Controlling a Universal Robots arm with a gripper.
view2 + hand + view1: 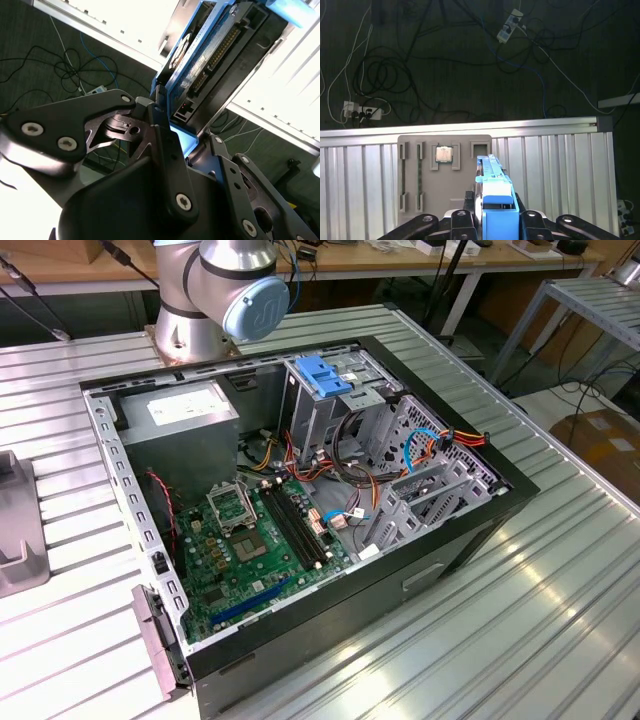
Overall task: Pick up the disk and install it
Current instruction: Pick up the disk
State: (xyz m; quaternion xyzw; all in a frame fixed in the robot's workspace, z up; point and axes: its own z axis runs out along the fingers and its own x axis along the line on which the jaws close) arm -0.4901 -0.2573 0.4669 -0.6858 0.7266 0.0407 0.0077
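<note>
Second wrist view: your gripper (185, 136) has its fingers (162, 142) pinching the disk (212, 55) from both sides | disk sticks out edge-on between them | first wrist view: grey tray (445, 200) with a chip (443, 154) lies beyond it.

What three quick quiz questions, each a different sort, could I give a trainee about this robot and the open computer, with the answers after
1. True or false: the gripper is empty.
2. In the first wrist view, what sits in the square pocket of the grey tray? A) a processor chip B) a fan C) a screwdriver
3. Fill in: in the exterior view, the open computer case lies on a ribbed metal ____.
Key: 1 false, it is clamped on the disk; 2 A; 3 table.
</note>
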